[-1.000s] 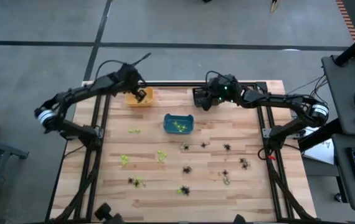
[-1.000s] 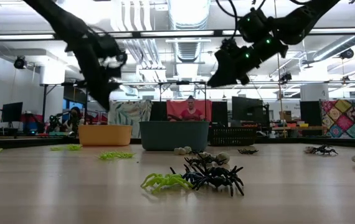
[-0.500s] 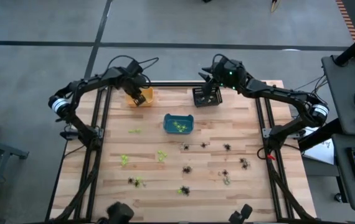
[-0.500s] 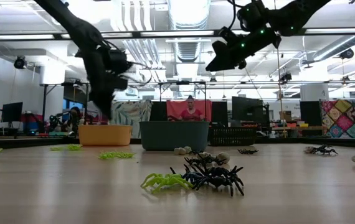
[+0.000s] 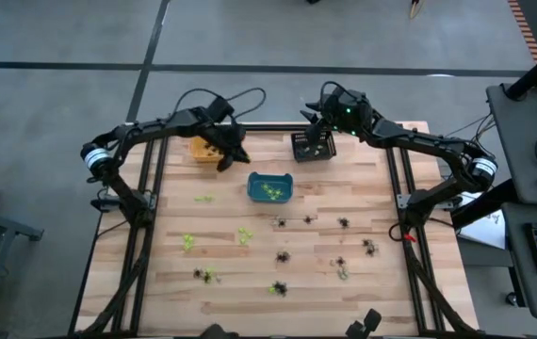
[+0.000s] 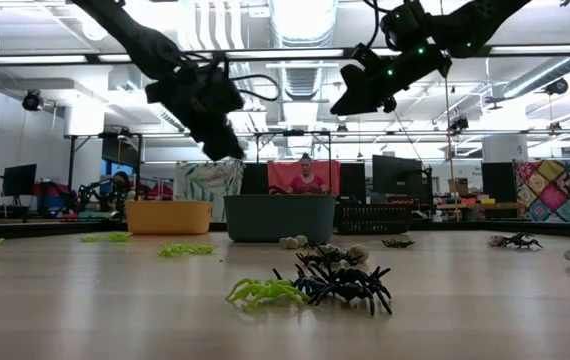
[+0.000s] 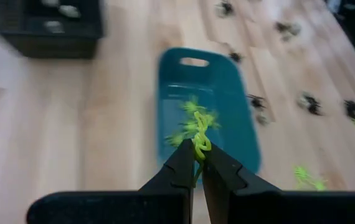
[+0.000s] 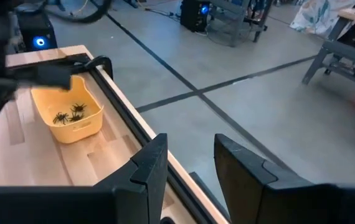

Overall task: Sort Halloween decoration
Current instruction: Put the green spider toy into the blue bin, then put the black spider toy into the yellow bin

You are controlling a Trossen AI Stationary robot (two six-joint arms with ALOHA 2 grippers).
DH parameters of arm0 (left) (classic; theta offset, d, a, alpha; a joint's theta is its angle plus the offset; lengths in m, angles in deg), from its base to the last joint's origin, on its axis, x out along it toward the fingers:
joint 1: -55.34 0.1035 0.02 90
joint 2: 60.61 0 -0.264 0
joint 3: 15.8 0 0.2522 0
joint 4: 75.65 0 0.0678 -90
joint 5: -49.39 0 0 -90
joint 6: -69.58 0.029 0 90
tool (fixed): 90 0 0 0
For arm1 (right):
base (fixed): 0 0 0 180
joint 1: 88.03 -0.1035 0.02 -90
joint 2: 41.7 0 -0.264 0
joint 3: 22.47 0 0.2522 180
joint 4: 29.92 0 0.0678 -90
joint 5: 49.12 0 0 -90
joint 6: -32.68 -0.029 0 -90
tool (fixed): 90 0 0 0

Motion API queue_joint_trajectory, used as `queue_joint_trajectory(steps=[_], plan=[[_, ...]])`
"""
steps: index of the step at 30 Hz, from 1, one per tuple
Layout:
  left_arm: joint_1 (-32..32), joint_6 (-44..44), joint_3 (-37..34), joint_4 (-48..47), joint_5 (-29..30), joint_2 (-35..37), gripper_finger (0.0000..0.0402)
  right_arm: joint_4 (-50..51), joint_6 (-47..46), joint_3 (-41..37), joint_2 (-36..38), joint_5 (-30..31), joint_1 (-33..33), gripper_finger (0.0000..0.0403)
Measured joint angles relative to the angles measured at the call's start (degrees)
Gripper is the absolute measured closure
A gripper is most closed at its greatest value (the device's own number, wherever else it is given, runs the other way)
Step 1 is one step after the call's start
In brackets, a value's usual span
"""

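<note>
Several green spiders (image 5: 270,191) are already gathered in the teal bin (image 5: 270,187); many trinkets remain scattered on the surface (image 5: 250,282). One green spider (image 7: 200,139) is pinched by the left gripper (image 7: 198,169) near that bin. The right gripper (image 8: 190,163) is held spread and empty above the black bin (image 5: 312,147).

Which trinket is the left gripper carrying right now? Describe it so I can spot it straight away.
Start at the teal bin in the middle of the table's far half; the left gripper hangs just to its left, beside the orange bin. Pinched between its shut fingers is a lime green spider. Unlike the other green spiders lying in the bin or on the wood, it dangles in the air.
</note>
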Motion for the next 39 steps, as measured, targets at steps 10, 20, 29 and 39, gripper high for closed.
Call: queue_joint_trajectory(steps=[10, 20, 29, 39], plan=[[-3.43, -5.82, -0.09, 3.16, 0.35, -1.89, 0.0388, 2.85, -2.12, 0.0, 0.02, -0.58, -0.13, 0.028], [-3.77, -6.12, -0.09, 3.46, 3.46, -2.43, 0.0322, 3.1, -5.94, -0.02, 0.22, -3.47, -0.15, 0.028], [-3.61, -7.04, -0.09, 3.28, 3.62, -1.62, 0.0316, 3.4, -7.71, -0.02, 0.48, -5.78, -0.56, 0.028], [-4.99, -8.36, -0.09, 3.63, 7.98, 5.69, 0.0324, 15.81, -7.48, 5.27, 0.79, -10.53, -6.62, 0.028]])
